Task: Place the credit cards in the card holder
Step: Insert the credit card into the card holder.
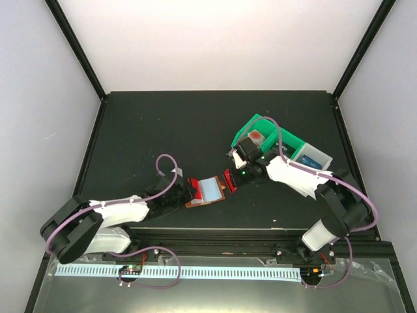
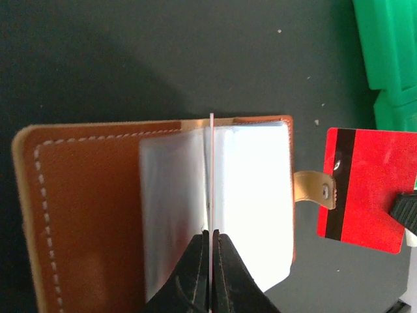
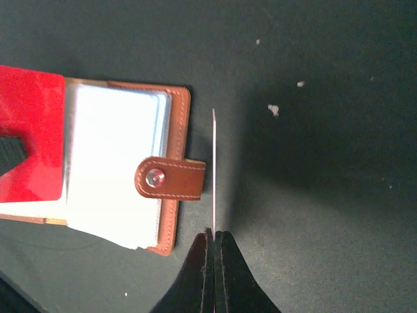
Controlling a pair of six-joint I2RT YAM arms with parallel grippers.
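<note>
A: Status? Big to small pls.

B: Black worktop point(image 1: 163, 130). Green bin point(image 1: 254, 121) back right w/ sth reddish inside, maybe another card, too small to tell. Card holder point(image 2: 85, 208) lies open mid-worktop btwn the two arms. It's tan-brown leather w/ pale stitching, clear sleeves point(image 2: 251, 195) fanned up, and the snap tab point(image 3: 171, 177) pokes out toward the right arm.

A: Any cards in?

B: None I can see, sleeves look blank. I'd call it early, w/ both in-hand cards yet to go in.

A: Hands?

B: Left hand point(image 2: 211, 238) clenched on a red card point(image 3: 32, 124), held on edge right over the sleeves. Can't tell if its tip is in a slot. Right hand point(image 3: 214, 238) clenched on a second red card point(image 2: 371, 189) w/ a black stripe, just beside the tab, off the holder.
</note>
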